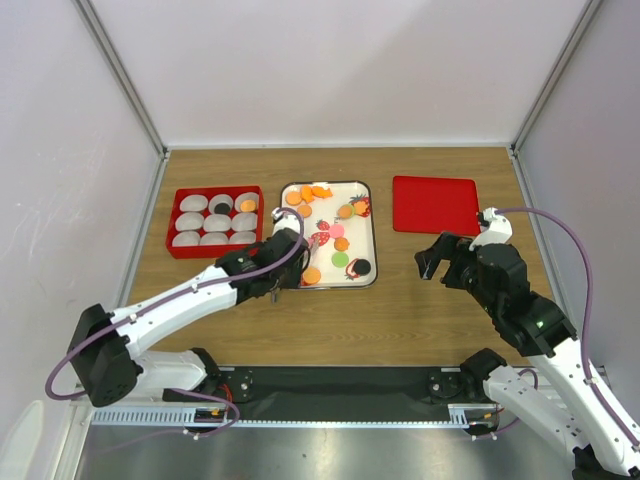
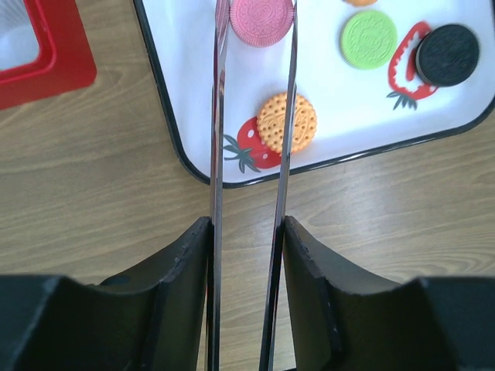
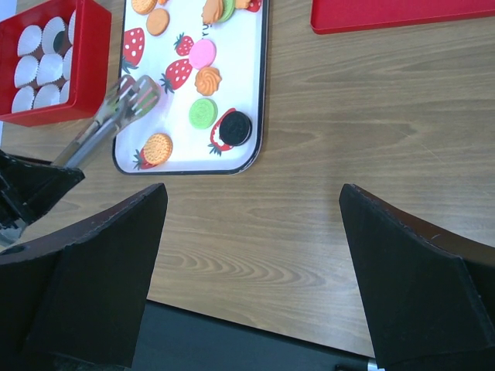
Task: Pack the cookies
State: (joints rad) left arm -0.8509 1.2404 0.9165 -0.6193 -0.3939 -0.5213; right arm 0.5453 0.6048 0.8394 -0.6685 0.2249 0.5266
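Table (image 1: 400,310) was wood-grain, matt, smooth. Tray (image 2: 186,46) looked like white enamel, glossy, with a black rim and printed strawberries. Tongs (image 2: 219,116) were thin polished metal, 2 shiny blades. Left gripper (image 2: 247,228) and right gripper (image 3: 251,189) were matt black plastic. Orange cookie (image 2: 287,122) had a dotted, embossed matt face; black cookie (image 2: 447,54) was ridged and dull. Red box (image 3: 93,62) was smooth plastic, its cups (image 3: 48,66) looked like white paper. Red lid (image 1: 435,204) looked smooth.

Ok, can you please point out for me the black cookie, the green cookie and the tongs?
black cookie (image 2: 447,54), left wrist view, centre of its top face.
green cookie (image 2: 368,39), left wrist view, centre of its top face.
tongs (image 3: 138,97), right wrist view, on the slotted metal head.
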